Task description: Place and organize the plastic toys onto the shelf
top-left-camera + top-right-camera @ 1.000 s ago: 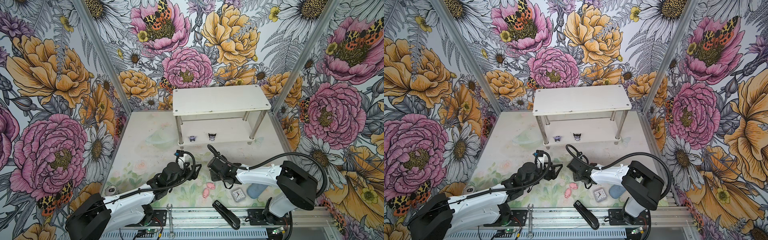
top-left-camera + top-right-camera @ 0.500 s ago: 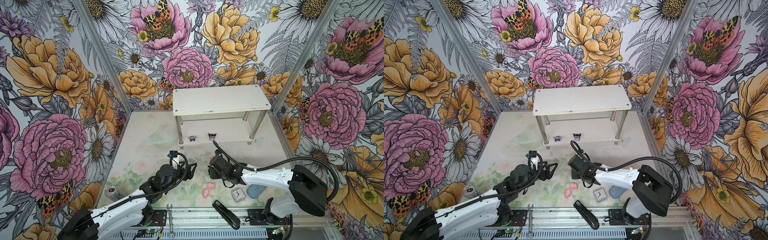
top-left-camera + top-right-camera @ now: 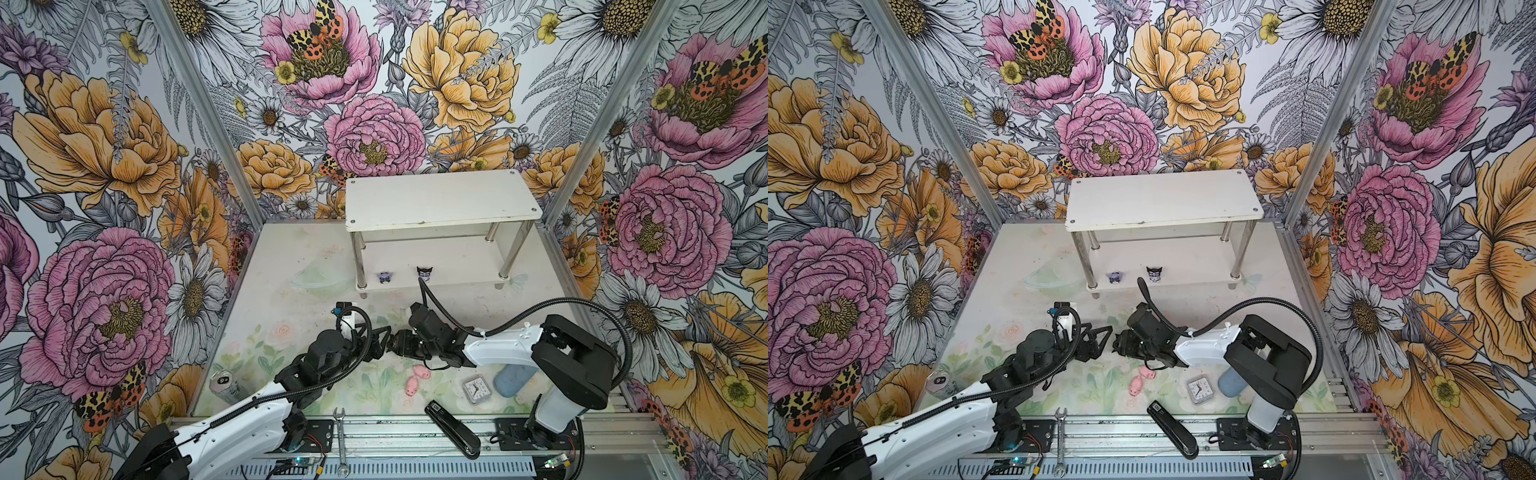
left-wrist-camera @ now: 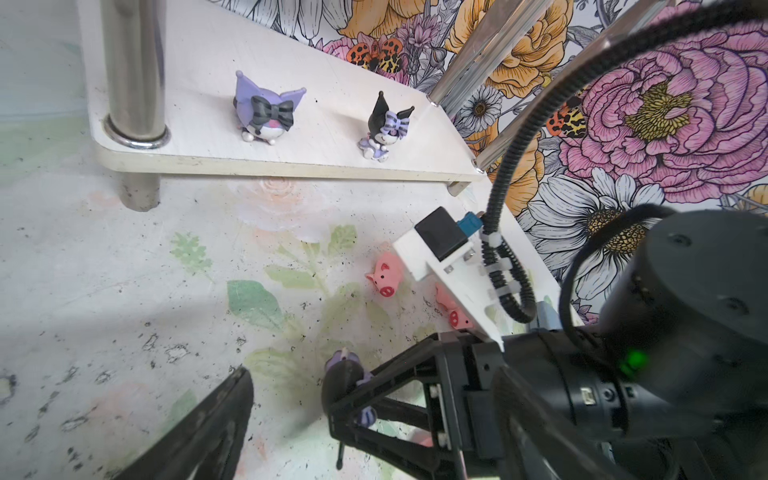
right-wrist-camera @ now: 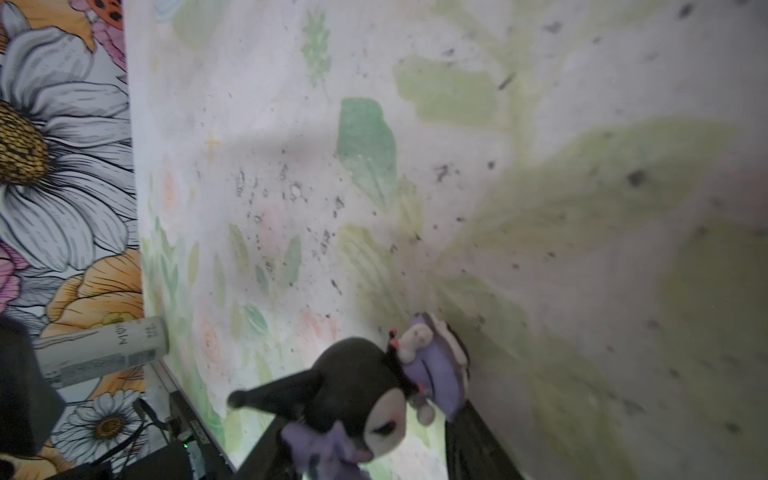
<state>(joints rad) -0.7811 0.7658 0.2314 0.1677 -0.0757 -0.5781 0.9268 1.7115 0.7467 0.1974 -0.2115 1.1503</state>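
1. The right end effector [image 3: 398,341] is seen clenched on a black-eared figurine [image 5: 357,399], which is held low over the middle of the bench [image 3: 291,286].
2. The left end effector [image 3: 383,340] is seen released, its jaws spread wide, almost tip to tip with the right end effector. Whether the held figurine lies between those jaws cannot be told.
3. The shelf [image 3: 440,199] is set at the back of the bench.
4. On the front edge of its lower tier, a purple-hooded figurine [image 3: 385,277] and a second black-eared figurine [image 3: 424,274] are stood upright, near each other but apart.
5. A pink pig [image 3: 422,372] and a second pink pig [image 3: 412,386] are found on the bench just in front of the right end effector.
6. A small clock [image 3: 476,389] and a black stapler [image 3: 452,428] are seen near the front edge.
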